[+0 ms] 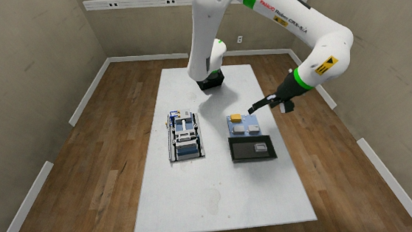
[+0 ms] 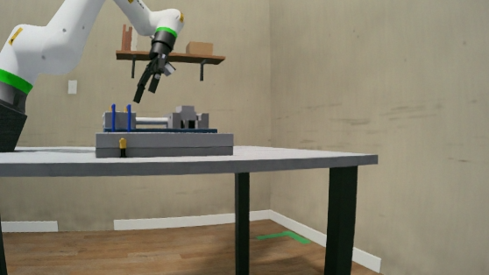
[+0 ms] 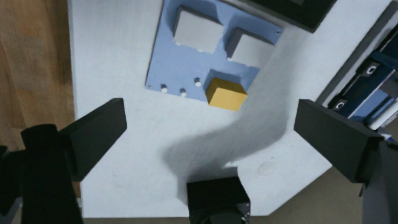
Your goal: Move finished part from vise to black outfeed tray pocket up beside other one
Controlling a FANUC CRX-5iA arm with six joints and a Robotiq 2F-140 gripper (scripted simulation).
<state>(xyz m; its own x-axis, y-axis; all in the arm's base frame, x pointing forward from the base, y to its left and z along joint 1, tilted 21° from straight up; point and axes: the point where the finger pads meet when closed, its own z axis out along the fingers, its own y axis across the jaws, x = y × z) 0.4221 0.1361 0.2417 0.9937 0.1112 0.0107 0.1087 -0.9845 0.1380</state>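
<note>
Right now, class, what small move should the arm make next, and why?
Probably swing across toward the grey and blue vise. The open black gripper holds nothing and hangs above the blue fixture plate of plain blocks, while the pocketed part is in the vise.

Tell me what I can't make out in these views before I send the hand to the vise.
- Finished part in the vise: too small in the top view to show its pocket; the exterior view is side-on.
- Vise in the wrist view: cut off by the right edge.
- Black outfeed tray: cut off by the wrist view's top edge; hidden behind the vise in the exterior view.
- Hand, open and empty: its height above the blue plate is unclear.
</note>
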